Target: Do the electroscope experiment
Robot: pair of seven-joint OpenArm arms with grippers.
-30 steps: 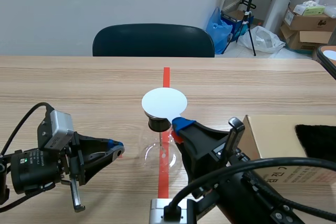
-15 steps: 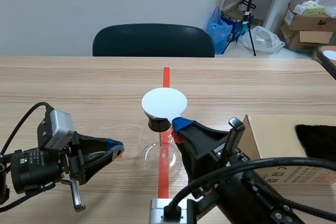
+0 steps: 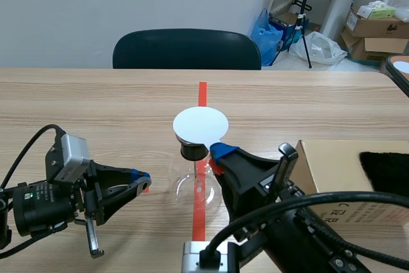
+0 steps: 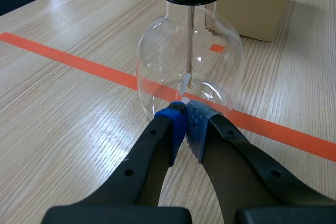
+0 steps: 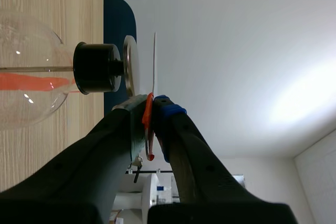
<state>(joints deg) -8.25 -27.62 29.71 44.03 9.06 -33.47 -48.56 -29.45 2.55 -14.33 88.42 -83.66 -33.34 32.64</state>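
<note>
Half done, probably: holds white disc [image 3: 200,124] clamped in right gripper [image 5: 149,107] just over electroscope [image 4: 190,59], with left gripper [image 4: 185,115] pinched empty alongside; charging unconfirmed.

Flask [image 3: 190,188] partly behind right tool [image 3: 216,155]

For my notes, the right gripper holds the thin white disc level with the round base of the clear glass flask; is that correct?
Not quite: the right gripper holds the thin white disc over the grey metal plate above the black stopper at the top of the clear glass flask, not level with its base. The right wrist view shows it.
</note>
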